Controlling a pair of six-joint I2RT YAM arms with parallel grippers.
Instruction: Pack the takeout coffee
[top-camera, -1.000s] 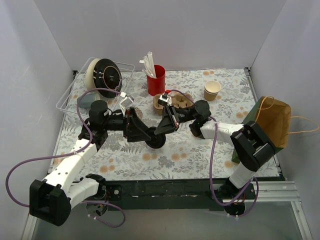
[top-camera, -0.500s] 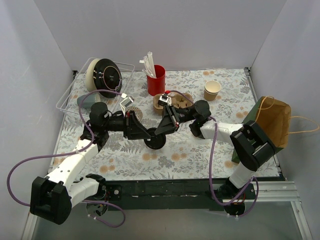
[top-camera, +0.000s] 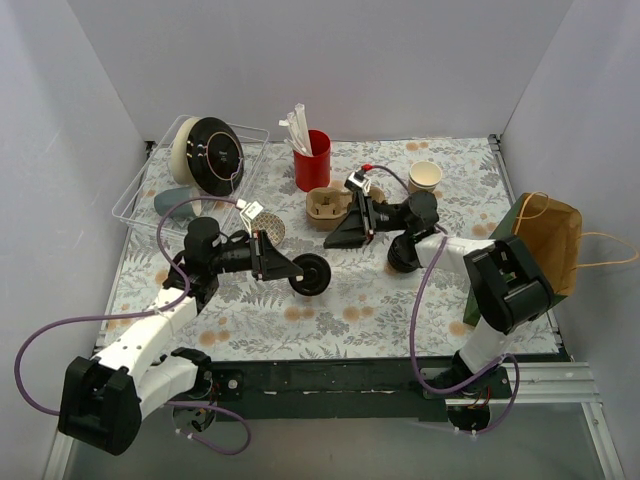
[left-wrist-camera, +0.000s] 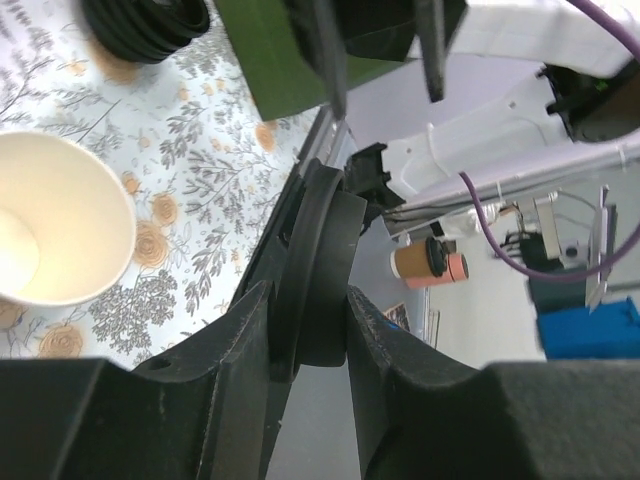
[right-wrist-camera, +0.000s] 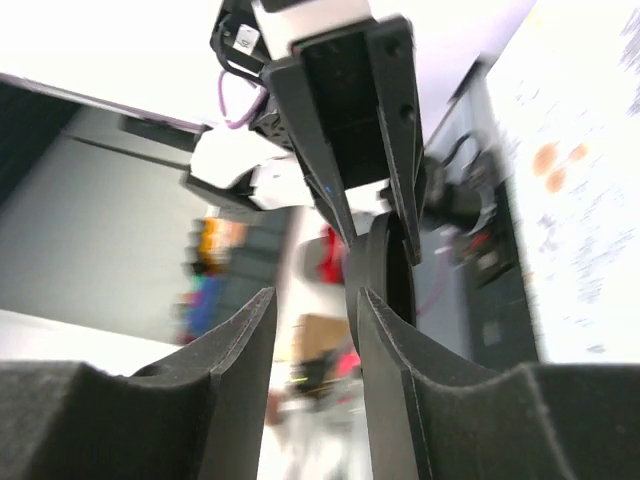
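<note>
Lid (top-camera: 316, 274) is pinched on edge by the left gripper (top-camera: 303, 271): fingers clamped across the rim, disc held flat over the floral cloth (top-camera: 250, 320), mid-table. Left wrist view confirms the rim is seated between both pads. Right gripper (top-camera: 333, 238) sits near it but apart, jaws parted, nothing between them; its wrist view looks straight at the lid in the other arm's fingers. My read: left has sole custody, so right is free to steady the cup. The brown piece just in front of the red cup (top-camera: 312, 165) looks like a cup carrier. I can't separate it cleanly from the brown shapes beside it. With an edge grip, the lid is already flat for pressing on. Paper bag (top-camera: 548, 235) stands open at the right edge, well apart from all this, and is likely the final destination. Capping not yet done, bagging not started. Risk: the grip on the rim is thin, so the lid could pivot when pushed.
</note>
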